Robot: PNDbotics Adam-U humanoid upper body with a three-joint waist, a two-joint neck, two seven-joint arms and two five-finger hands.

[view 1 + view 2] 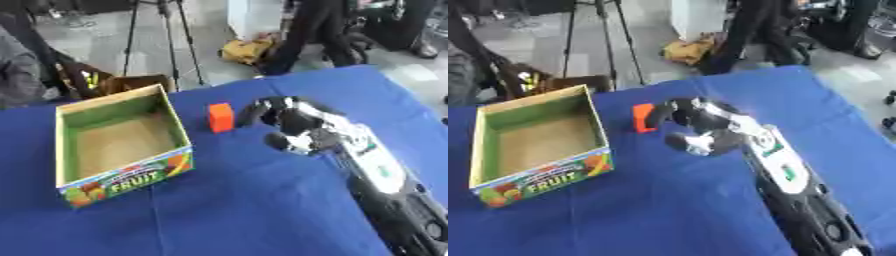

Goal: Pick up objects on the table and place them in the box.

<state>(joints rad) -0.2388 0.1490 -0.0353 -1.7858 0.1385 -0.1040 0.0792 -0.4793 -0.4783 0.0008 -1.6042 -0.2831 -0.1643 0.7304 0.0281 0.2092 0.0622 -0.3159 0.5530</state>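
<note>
The right hand reaches for the orange block, fingers open (nothing gripped). Next it should close on it, then carry to the box.

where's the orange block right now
The orange block stands upright on the blue table, mid-view, between the open fruit box on its left and the right hand, whose fingers reach toward it.

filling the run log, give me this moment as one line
right hand: open, fingers by block, no grasp yet | orange block: upright on blue table | fruit box: looks empty | left hand: not in view
</note>
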